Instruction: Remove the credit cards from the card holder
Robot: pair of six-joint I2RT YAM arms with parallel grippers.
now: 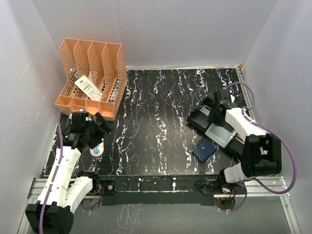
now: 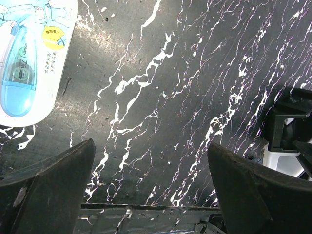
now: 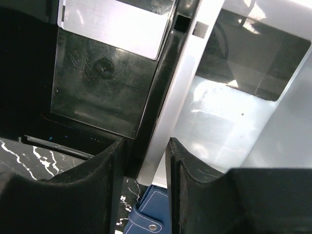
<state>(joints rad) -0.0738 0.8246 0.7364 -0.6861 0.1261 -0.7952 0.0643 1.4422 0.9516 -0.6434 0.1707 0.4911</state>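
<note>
Navy-blue card holder (image 1: 204, 150) lies nearest us on the marbled table (image 1: 156, 122), just beside the grey tray (image 1: 222, 134). Our left gripper (image 2: 151, 163) gapes wide, holding nothing. Farther off, our right gripper (image 3: 142, 161) shows a narrow gap above the tray walls; we cannot tell whether it grips. Beyond, a silvery credit card (image 3: 112, 24) lies in the black tray (image 3: 97, 97).

Lab booth: white walls (image 1: 195, 29), marbled table (image 1: 161, 122)

Plain white walls (image 1: 195, 29) on three sides, black white-veined marble tabletop (image 1: 156, 112), metal rail (image 1: 161, 181) along near edge.
</note>
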